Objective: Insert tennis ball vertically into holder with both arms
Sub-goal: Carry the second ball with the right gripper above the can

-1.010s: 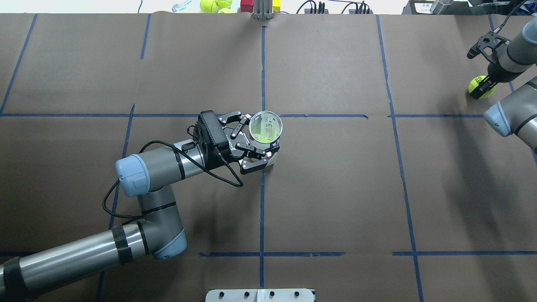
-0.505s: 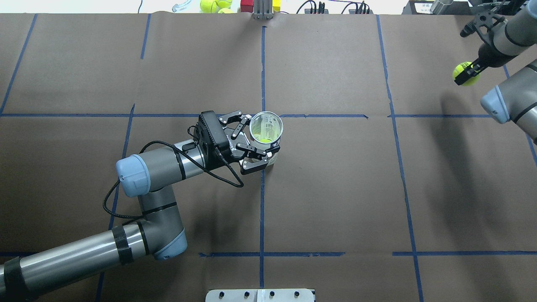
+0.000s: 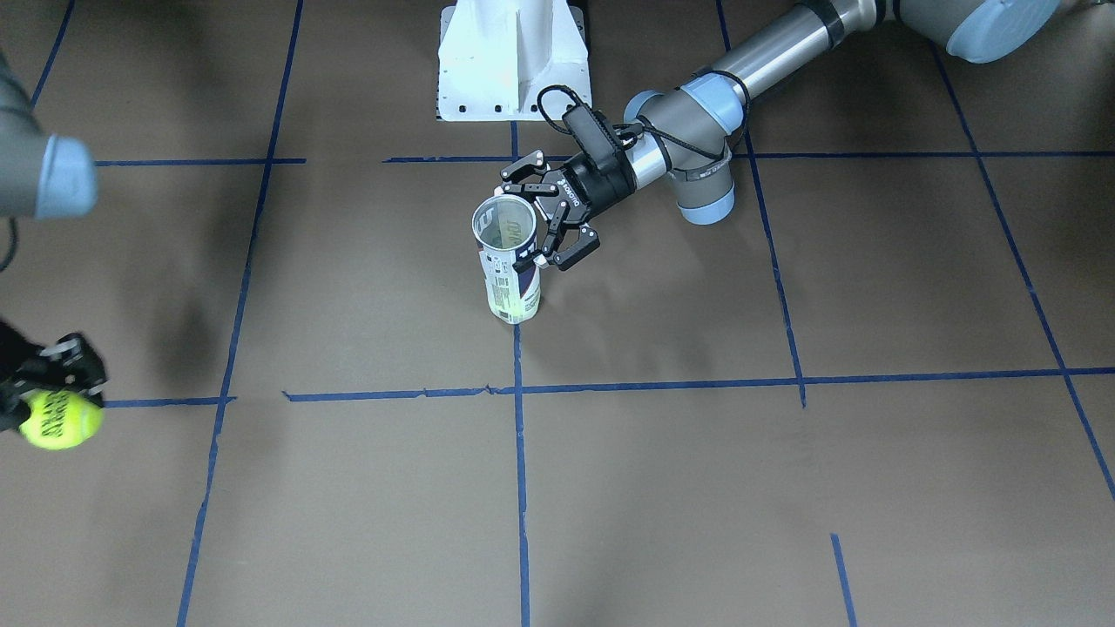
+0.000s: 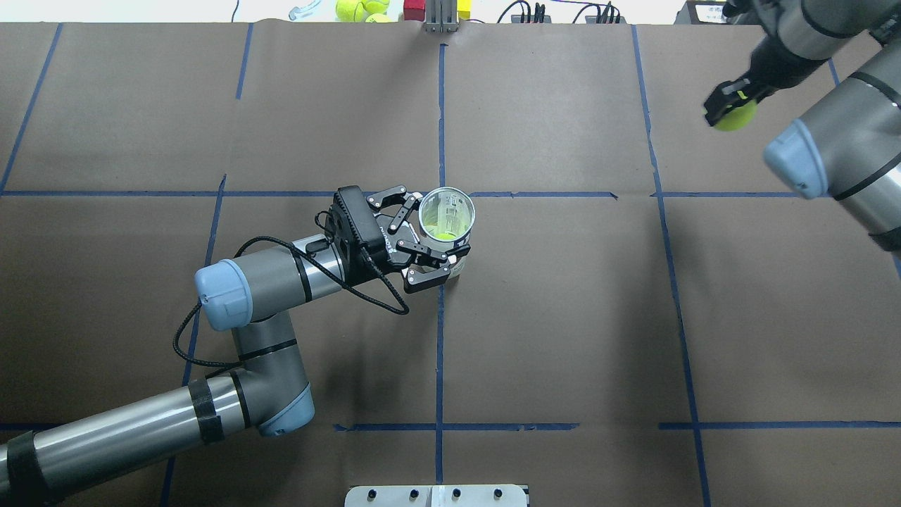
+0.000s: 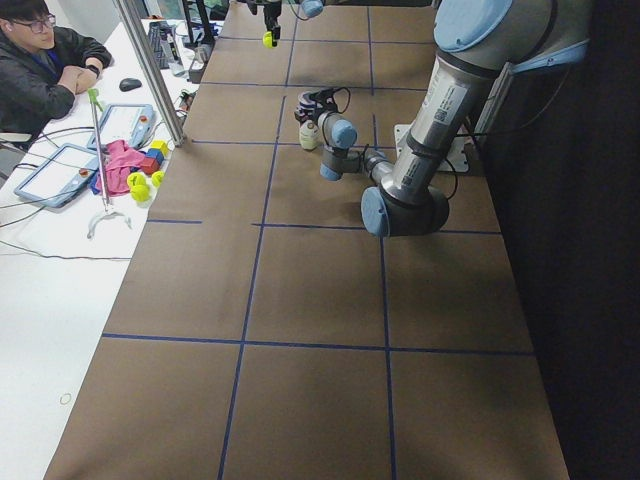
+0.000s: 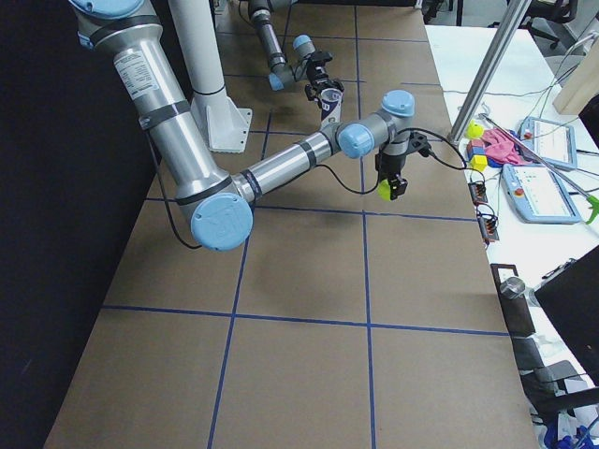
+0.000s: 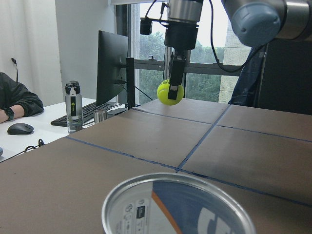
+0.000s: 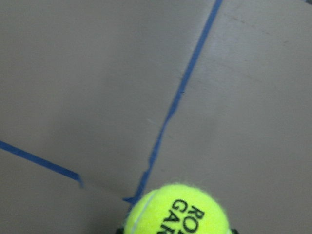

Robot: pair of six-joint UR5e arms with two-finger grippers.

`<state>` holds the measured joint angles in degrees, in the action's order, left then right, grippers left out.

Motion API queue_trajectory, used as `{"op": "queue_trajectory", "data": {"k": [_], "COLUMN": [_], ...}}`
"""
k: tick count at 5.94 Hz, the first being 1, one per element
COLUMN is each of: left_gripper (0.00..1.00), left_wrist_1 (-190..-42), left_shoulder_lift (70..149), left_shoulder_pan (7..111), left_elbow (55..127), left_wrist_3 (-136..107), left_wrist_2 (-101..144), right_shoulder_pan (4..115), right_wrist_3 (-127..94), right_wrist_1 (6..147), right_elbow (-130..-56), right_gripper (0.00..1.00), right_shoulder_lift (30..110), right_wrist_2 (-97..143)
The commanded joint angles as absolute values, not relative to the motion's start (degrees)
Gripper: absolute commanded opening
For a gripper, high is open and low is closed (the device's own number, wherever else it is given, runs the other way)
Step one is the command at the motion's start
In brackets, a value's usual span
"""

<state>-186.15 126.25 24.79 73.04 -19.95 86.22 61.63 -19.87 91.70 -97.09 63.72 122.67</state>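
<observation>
Yellow tennis ball point(image 4: 735, 116) is pinched in the right claw point(image 4: 732, 105) far right above the surface point(image 4: 563, 317), while the left claw point(image 4: 429, 243) grips the upright holder point(image 4: 446, 215).

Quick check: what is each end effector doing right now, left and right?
Left end effector: closed around the holder, which stands upright on the table.
Right end effector: closed on a tennis ball, held up off the table.
</observation>
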Motion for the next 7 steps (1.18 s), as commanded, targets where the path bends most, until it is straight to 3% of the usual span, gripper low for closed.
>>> {"op": "queue_trajectory", "data": {"k": [1, 3, 5, 7], "left_gripper": [0.91, 0.91, 0.91, 0.91], "left_wrist_1": [-186.15, -186.15, -186.07, -185.89], "left_shoulder_lift": [126.21, 126.21, 126.3, 126.47], "left_shoulder_pan": [24.79, 24.87, 24.79, 24.79], "left_elbow": [73.04, 73.04, 73.04, 73.04], "left_wrist_3": [-19.95, -19.95, -19.95, -19.86], "left_wrist_2": [86.22, 86.22, 86.05, 86.04], "right_shoulder_pan": [53.92, 47.58, 41.33, 37.2], "right_wrist_3": [-40.06, -56.54, -64.04, -68.02], "right_wrist_1": [94.92, 99.45, 112.45, 112.59], "right_elbow": [-106.32, -108.19, -108.46, -107.93], "right_gripper": [0.0, 0.0, 0.0, 0.03], "right_shoulder_lift": [59.96, 51.38, 39.86, 38.15], "right_wrist_2": [122.61, 121.04, 115.07, 111.2]}}
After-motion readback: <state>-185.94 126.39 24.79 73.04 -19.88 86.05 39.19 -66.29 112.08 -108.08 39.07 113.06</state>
